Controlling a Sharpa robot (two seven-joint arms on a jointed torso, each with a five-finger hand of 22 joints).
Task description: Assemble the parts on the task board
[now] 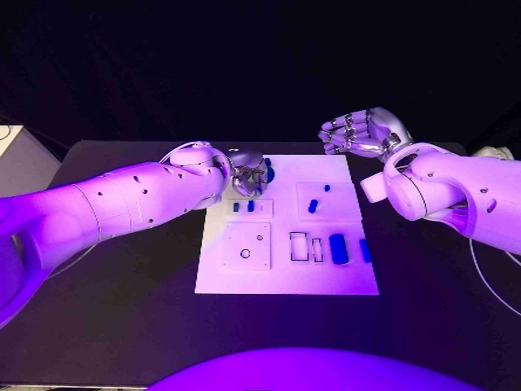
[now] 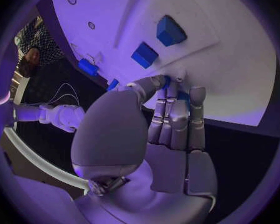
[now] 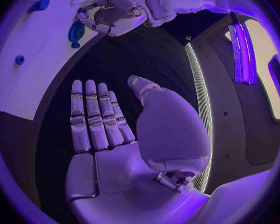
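At the far edge of the task board (image 1: 286, 281), a blue part (image 2: 176, 90) is pinched by the left hand (image 1: 249, 173), apparently for seating; the right hand (image 1: 361, 133) is held open and empty above the counter (image 1: 120, 326).

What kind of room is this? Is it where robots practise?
Probably a robot test lab. A white task board with small blue parts lies on a black table. The robot's left hand works at the board's far end, while its right hand is open above the table.
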